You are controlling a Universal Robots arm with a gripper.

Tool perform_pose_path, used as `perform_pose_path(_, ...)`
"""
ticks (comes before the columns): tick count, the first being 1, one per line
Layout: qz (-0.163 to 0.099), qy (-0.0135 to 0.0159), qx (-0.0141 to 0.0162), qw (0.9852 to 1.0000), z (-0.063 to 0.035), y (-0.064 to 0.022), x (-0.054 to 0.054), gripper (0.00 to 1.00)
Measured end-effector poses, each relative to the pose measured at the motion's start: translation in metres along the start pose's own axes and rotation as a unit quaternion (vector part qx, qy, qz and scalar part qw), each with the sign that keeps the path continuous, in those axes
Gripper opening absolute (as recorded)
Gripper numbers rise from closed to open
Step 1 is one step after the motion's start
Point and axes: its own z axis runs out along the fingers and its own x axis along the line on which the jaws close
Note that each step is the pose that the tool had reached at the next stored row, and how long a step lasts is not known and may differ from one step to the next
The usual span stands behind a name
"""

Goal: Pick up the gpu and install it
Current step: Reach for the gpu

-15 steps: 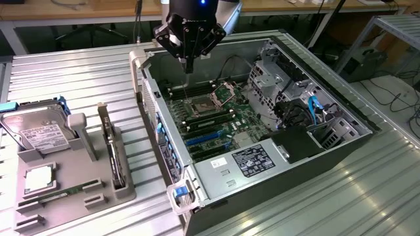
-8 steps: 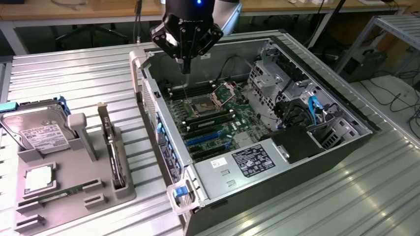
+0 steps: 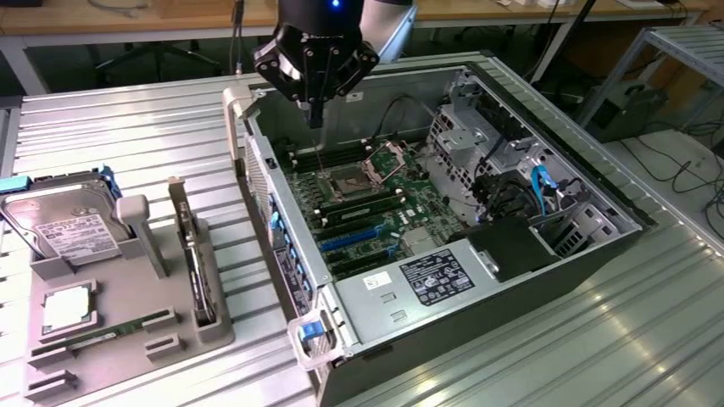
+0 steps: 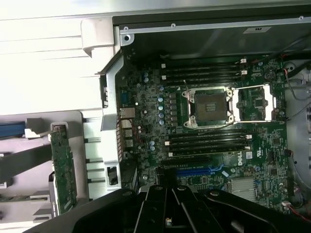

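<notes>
The gpu [image 3: 195, 259] is a thin dark card standing on edge in a slot of the grey holder tray [image 3: 125, 360], at the exterior view's left of the open computer case [image 3: 374, 326]. The wrist view shows the gpu [image 4: 63, 167] edge-on beside the case wall. My gripper [image 3: 314, 114] hangs above the far part of the motherboard [image 3: 362, 199], well apart from the card. Its fingers [image 3: 315, 103] are shut together and hold nothing. In the wrist view the gripper [image 4: 167, 194] points down near the blue expansion slots [image 4: 194, 171].
The tray also carries a silver hard drive [image 3: 66, 227], a processor [image 3: 66, 307] and a green RAM stick [image 3: 108, 331]. Inside the case are the open CPU socket [image 4: 210, 107], drive cages [image 3: 476, 136] and cables [image 3: 543, 191]. All stands on a ribbed metal table [image 3: 136, 136].
</notes>
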Motion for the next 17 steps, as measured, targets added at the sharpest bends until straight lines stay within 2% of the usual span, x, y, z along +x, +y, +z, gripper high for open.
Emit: perform_pose_path(17,0.000,0.0000,0.0000,1.0000,-0.0004,-0.0010,0.013,0.11)
